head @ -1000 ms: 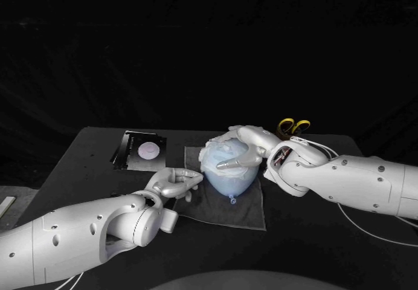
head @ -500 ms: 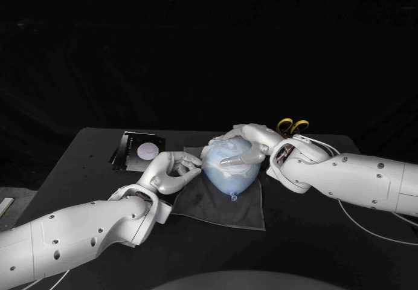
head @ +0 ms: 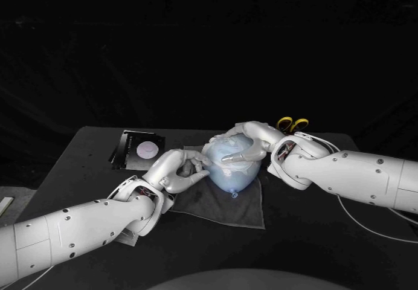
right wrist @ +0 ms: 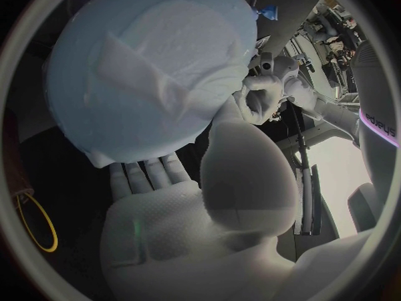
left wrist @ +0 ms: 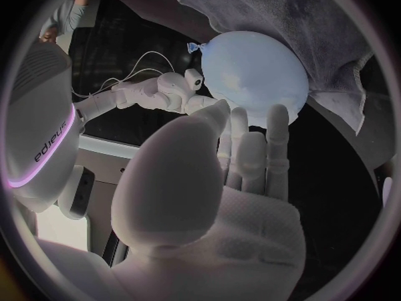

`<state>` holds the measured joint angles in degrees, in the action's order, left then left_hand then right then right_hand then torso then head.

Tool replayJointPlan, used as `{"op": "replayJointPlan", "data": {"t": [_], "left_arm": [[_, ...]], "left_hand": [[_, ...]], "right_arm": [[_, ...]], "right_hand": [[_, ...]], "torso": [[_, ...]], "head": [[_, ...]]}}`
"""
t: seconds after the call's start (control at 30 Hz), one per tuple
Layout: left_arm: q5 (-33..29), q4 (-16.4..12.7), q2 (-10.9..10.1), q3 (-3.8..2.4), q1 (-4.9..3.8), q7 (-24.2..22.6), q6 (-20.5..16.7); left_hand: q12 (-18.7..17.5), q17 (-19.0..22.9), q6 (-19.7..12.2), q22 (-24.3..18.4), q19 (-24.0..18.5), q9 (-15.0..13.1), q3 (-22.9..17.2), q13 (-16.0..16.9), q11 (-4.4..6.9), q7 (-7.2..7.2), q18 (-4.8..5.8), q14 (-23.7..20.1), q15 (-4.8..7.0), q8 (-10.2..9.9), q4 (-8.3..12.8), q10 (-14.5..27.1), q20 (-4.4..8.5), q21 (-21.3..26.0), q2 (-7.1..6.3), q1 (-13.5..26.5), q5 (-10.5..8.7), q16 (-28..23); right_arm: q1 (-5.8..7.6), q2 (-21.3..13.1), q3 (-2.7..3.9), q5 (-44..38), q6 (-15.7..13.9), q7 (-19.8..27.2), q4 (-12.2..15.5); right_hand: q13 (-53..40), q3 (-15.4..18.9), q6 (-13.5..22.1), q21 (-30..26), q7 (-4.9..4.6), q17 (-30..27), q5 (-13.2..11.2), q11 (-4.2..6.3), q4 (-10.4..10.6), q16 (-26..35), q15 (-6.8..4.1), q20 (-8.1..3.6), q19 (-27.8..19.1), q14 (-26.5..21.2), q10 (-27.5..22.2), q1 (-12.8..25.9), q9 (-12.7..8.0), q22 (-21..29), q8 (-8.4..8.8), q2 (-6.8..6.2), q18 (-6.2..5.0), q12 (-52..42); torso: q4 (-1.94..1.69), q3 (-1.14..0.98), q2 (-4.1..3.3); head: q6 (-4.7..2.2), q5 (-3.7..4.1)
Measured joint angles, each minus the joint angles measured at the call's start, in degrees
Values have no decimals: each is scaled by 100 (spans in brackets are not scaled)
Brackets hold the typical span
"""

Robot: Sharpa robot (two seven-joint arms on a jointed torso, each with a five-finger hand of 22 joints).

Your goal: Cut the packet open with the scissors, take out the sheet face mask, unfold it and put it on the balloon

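Head view: the balloon (head: 231, 169) lies on a grey cloth (head: 222, 205) on the black worktop (head: 331, 229). The right hand (head: 246, 140) cups its far end, thumb laid across the top. The left hand (head: 179, 170) sits against its side, fingers loosely bent and holding nothing. The packet (head: 139, 149) lies apart, beyond the left hand. The yellow-handled scissors (head: 293, 125) lie behind the right wrist.

Left wrist view: the left hand's fingers (left wrist: 276, 124) reach out side by side, tips touching the balloon.

Right wrist view: the sheet face mask (right wrist: 154, 60) lies creased over the balloon, which rests on the right hand's fingers with the thumb alongside.

Only 1 hand grips the balloon, so a firm push from the left could roll it or drag the mask askew. A hard fingertip might burst it.

The cloth probably gives some grip. The worktop is matt black, with a dark backdrop behind.
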<state>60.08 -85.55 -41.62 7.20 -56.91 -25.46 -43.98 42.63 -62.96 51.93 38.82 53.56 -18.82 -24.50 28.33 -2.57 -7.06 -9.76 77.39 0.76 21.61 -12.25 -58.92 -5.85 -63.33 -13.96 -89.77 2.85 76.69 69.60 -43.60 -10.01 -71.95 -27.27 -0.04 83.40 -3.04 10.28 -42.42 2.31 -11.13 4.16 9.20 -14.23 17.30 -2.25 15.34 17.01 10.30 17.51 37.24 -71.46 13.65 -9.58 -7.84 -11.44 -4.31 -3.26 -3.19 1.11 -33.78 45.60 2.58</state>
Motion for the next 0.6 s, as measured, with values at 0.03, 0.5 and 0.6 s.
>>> {"op": "replayJointPlan", "data": {"t": [0.03, 0.5, 0.6], "left_arm": [[79, 31, 25, -2, -2, 13, -11], [394, 187, 197, -96, -10, 270, -99], [399, 198, 215, -143, -19, 337, -107]], "left_hand": [[61, -78, 6, 78, 57, 22, 0, 37, 0, -1, 0, 43, 3, -34, 0, 0, 8, -56, 20, 20, 0, 54], [326, -341, -67, 526, 338, 213, -25, 207, -34, -72, 4, 136, -66, -278, -57, 34, 31, -336, 15, 75, 0, 246], [333, -369, -67, 555, 361, 224, -42, 221, -34, -72, 5, 136, -66, -278, -74, 34, 8, -366, 15, 75, 0, 252]], "right_arm": [[1, 2, 0, 12, 4, 6, -8], [13, -13, 1, 101, 46, 32, -28], [13, -13, 1, 110, 52, 33, -25]], "right_hand": [[1, 0, 7, 0, 7, -3, 0, 0, 0, 0, 0, 0, 0, 0, 0, 0, -1, 0, 0, 0, 0, 0], [7, 0, 8, 0, 9, -3, 0, 1, 0, 1, 0, 0, 0, 0, 0, 0, 3, 5, 12, 0, 0, 0], [8, 0, 9, 0, 9, -3, 0, 1, 0, 1, 0, 0, 0, 0, 0, 0, 3, 5, 13, 0, 0, 1]], "torso": [[2, 0, 0], [1, -2, 0], [0, -2, 2]], "head": [[0, 1], [8, 13], [4, 12]]}}
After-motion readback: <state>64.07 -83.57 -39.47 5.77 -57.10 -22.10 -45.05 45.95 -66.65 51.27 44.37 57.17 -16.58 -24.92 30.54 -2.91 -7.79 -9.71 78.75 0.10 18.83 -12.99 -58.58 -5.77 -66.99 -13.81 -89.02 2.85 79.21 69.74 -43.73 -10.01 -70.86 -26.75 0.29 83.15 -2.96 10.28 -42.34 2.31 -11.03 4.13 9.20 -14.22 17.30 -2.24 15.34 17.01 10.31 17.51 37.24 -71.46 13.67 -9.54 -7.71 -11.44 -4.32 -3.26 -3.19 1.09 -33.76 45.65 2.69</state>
